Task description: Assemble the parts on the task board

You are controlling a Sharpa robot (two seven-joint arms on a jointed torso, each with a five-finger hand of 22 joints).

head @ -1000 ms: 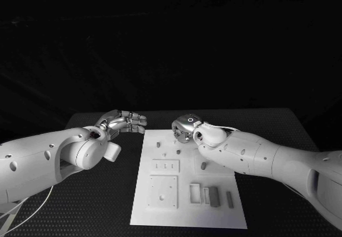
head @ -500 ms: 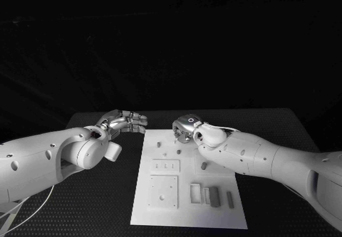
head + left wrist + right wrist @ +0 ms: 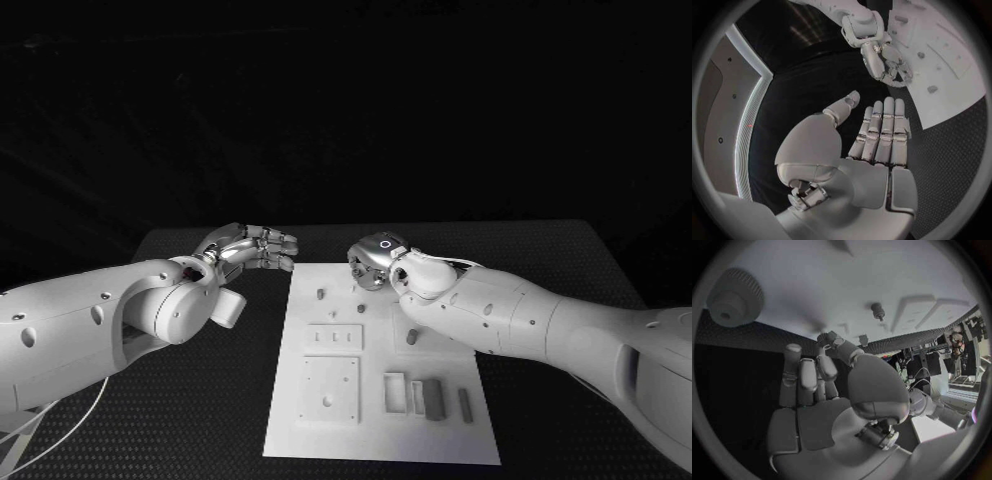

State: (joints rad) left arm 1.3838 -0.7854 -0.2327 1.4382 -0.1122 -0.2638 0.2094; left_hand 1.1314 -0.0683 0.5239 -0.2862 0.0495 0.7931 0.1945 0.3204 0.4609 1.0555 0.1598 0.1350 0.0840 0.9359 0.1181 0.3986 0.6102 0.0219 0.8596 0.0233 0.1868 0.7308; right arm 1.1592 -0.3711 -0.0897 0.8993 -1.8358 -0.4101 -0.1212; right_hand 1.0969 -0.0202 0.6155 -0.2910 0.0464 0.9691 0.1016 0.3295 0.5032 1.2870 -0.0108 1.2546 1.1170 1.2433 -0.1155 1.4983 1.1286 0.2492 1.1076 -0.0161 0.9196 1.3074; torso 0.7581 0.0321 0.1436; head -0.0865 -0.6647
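board (image 3: 378, 400) lies white mid-table, small grey parts (image 3: 431, 396) on its near end. left hand (image 3: 254, 246) hovers just off the board's far left corner, fingers straight and together, holding nothing. right hand (image 3: 372, 262) sits over the board's far edge, fingers curled nearly shut.

The right robot hand (image 3: 374, 262) sits in the same place over the board as 1.0 s ago. No clear difference from the earlier frames is discernible.
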